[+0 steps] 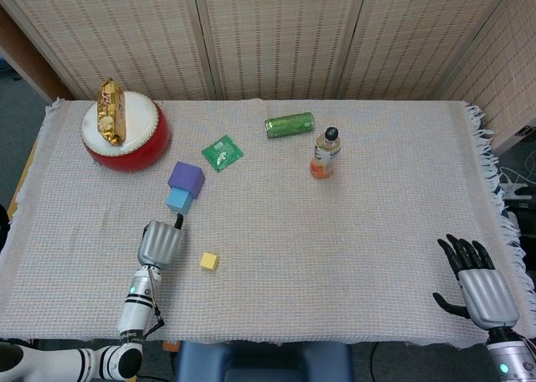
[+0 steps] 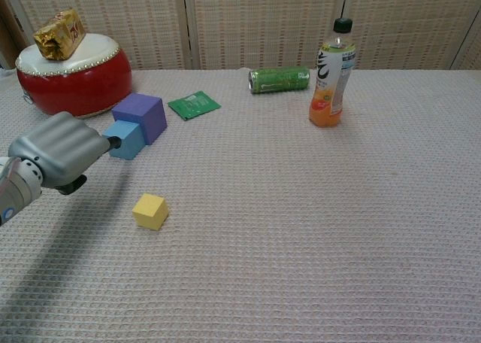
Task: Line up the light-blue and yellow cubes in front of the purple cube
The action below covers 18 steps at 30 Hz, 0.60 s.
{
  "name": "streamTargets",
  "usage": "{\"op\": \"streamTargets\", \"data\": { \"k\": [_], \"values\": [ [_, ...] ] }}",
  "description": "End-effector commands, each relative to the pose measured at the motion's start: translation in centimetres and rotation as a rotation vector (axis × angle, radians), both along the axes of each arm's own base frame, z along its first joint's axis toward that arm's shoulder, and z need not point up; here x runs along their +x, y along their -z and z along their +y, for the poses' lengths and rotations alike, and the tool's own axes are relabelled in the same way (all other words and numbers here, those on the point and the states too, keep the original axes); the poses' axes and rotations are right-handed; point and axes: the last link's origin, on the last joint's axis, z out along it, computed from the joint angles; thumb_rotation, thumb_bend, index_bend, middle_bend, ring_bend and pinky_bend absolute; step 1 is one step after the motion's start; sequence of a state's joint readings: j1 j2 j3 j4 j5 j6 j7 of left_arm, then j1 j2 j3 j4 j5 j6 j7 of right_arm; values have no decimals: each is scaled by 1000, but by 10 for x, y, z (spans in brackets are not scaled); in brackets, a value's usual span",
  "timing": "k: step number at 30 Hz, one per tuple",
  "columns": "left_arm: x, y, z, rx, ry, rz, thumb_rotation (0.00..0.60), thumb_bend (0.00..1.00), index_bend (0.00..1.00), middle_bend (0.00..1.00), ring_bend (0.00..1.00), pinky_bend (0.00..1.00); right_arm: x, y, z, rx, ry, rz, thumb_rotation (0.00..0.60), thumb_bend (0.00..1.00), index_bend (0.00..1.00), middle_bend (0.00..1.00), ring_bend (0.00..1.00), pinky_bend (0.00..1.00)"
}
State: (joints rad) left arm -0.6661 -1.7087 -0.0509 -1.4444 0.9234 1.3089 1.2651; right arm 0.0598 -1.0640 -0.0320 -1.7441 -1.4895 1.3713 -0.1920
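Note:
The purple cube (image 1: 186, 178) (image 2: 141, 116) stands in front of the red drum. The light-blue cube (image 1: 177, 201) (image 2: 125, 139) sits against its near side, on the cloth, with nothing holding it. Further toward me and a little right lies the small yellow cube (image 1: 208, 261) (image 2: 149, 210), alone. My left hand (image 1: 159, 241) (image 2: 56, 151) hovers just short of the light-blue cube and left of the yellow one, fingers loosely bent, holding nothing; one dark fingertip points at the blue cube. At the near right corner my right hand (image 1: 476, 286) hovers with its fingers spread and empty.
A red drum (image 1: 126, 135) topped by a gold packet is at the back left. A green sachet (image 1: 222, 153), a lying green can (image 1: 289, 125) and an upright orange drink bottle (image 1: 325, 153) stand behind the cubes. A woven cloth (image 1: 352, 256) covers the table.

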Motion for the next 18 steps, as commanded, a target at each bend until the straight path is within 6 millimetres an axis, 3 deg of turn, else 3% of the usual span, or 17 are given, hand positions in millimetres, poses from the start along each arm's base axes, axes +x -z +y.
{"op": "streamTargets", "data": {
  "k": [1,18],
  "values": [
    [-3,1,1,-4,-8,10,600,428,210,1000,1000,1000,0,-1,0,-3,1,-1,500,0,0,0,0,0],
    [-9,5,16,-49,-3,-51,600,433,151,1000,1000,1000,0,-2,1,-9,-3,-4,500,0,0,0,0,0]
  ]
}}
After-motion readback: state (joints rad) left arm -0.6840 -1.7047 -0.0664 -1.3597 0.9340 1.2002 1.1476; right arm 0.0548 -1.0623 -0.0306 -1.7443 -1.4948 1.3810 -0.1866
